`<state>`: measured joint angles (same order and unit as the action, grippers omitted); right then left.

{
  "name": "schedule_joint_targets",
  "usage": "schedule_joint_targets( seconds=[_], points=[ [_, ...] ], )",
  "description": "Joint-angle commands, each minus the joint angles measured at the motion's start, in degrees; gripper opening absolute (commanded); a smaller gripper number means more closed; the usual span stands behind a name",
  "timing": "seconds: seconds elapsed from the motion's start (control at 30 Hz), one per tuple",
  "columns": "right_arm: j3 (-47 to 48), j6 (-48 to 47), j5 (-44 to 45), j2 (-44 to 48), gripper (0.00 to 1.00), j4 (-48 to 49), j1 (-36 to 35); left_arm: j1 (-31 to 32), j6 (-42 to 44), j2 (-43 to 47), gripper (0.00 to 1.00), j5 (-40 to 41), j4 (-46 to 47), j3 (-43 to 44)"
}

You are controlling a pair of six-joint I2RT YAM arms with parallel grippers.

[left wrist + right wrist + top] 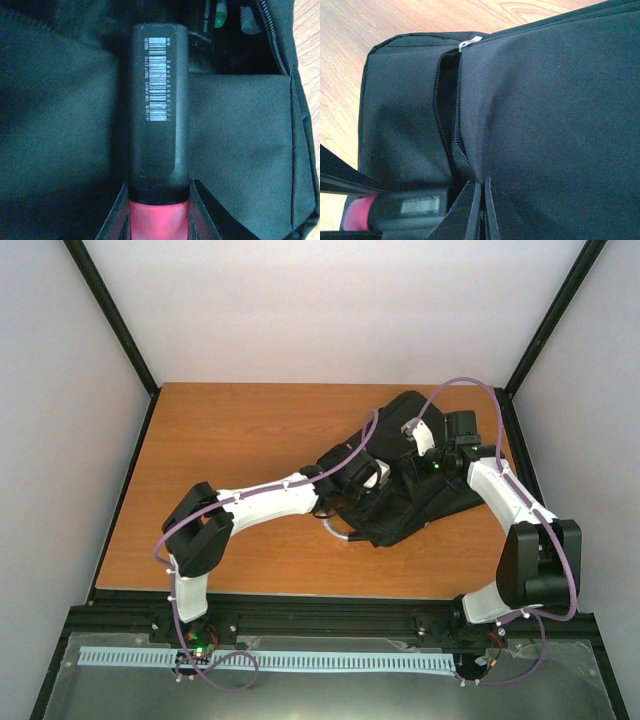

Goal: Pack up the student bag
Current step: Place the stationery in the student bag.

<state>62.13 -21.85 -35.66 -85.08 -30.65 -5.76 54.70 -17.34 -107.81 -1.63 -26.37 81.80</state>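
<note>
Backpack and both arms during packing. The student bag (405, 512), a large black fabric pack, lay flat on the right far part of the desk (230, 440), its grey loop handle (338, 531) pointing toward the arm bases. The left end effector (159, 200) was clamped on the pink barrel of a black-capped marker (160, 100), with the barcoded cap reaching into the dark opening. The right end effector (480, 192) had its fingers pressed together on what appeared to be a raised fold of cloth beside the open zip (445, 110), apparently holding the mouth apart.

Handling, as judged: the cloth was soft and limp, creasing and tenting where pinched, so the bag would sag rather than hold a shape. It looked light, and liable to slide on the smooth wood if pushed sideways. Nothing about it seemed fragile. The woven surface offered fair grip. Best purchase seemed to be the stitched edge along the zip, for opening, or the loop handle, for lifting or dragging. The broad panels gave little to hold.
</note>
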Motion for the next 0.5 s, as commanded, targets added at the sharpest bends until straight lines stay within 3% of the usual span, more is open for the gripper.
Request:
schedule_joint_targets(
  seconds=[0.0, 0.47],
  points=[
    [0.1, 0.3, -4.6, 1.9, 0.03, 1.3, -0.2, -0.2, 0.0, -3.3, 0.23, -1.1, 2.7, 5.5],
    [0.1, 0.0, -4.5, 1.2, 0.03, 1.2, -0.2, -0.3, 2.1, -10.6, 0.24, 0.7, 6.8, 11.6]
  ],
)
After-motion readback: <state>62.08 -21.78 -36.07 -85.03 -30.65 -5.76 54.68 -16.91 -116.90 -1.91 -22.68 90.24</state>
